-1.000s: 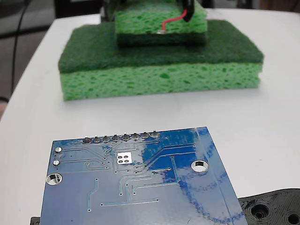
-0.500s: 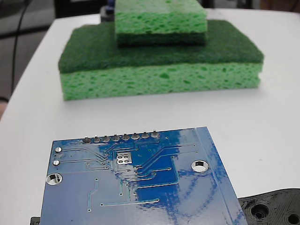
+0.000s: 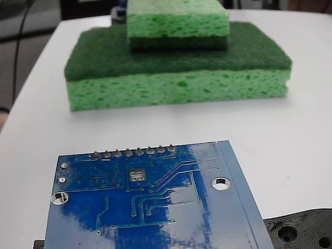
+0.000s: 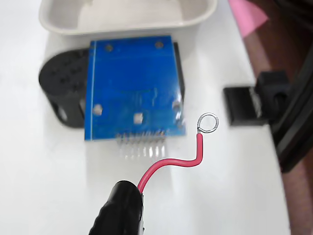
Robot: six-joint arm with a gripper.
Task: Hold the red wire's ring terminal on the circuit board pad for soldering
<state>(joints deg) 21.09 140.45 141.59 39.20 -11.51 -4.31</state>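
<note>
**Mia:** Red wire, the thin bendy one with red skin, where is it now?

**Ben:** It hangs over the white tabletop. In the wrist view the black jaws are pinching its lower end. The wire curves up from there.

**Mia:** Biggest thing first, please. What else is there?

**Ben:** In the fixed view I see two green sponges stacked at the back. Nothing lies on them. In front lies the shiny blue circuit board, raised off the tabletop. A black plastic part with holes pokes out from under it.

**Mia:** And the little square silver pad?

**Ben:** The pad is bare. You can see its four tiny dark holes. In the wrist view it shows as a pale square on the board.

**Mia:** So where is the tiny silver ring at the wire's tip?

**Ben:** The ring sits just off the board's right edge in the wrist view. It is not over the pad yet.

**Mia:** How much is done, then?

**Ben:** I think the wire is picked up and brought close. Moving the ring onto the pad and holding it there is left.
</note>
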